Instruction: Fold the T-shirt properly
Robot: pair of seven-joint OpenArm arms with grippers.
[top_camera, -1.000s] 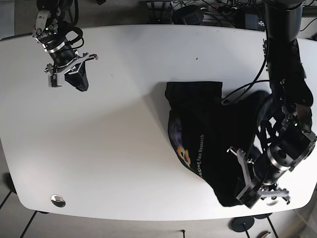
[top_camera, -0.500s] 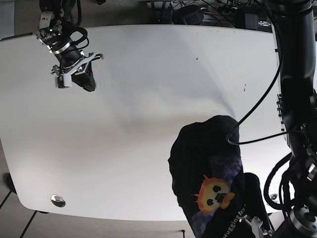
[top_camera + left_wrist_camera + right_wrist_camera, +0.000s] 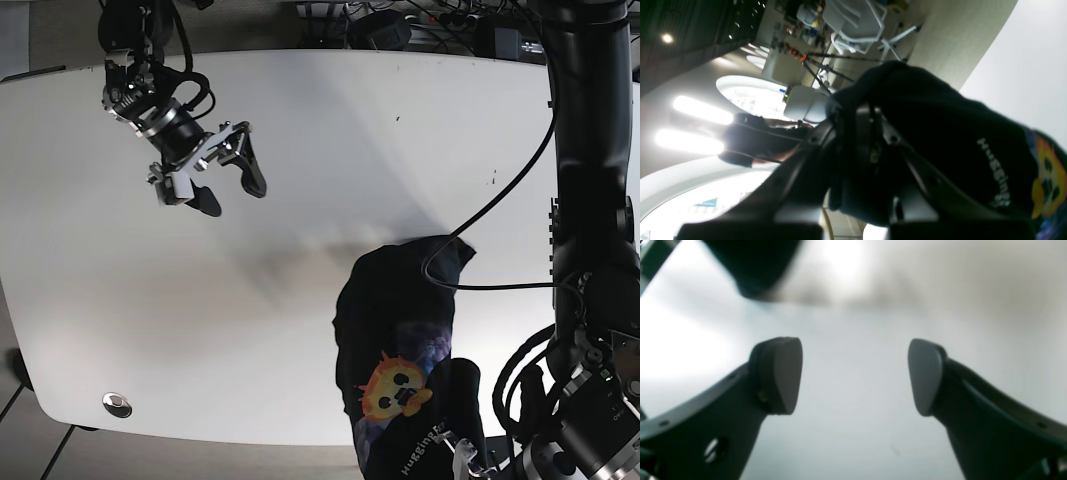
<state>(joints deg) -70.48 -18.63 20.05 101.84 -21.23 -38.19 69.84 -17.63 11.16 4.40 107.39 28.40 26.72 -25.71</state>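
1. Left gripper (image 3: 870, 140) is pinched on the black T-shirt (image 3: 400, 340), holding it up so the shirt hangs right off its fingers, w/ the lower end clear of the table (image 3: 300, 150).
2. Right gripper (image 3: 215, 175) is spread wide w/ nothing between the pads, hovering over bare tabletop, well apart from the shirt.
3. Looks like the lift-and-spread step imo, no fold made yet.
4. Next prob needs the right gripper to go grab a free corner so both can stretch it flat.
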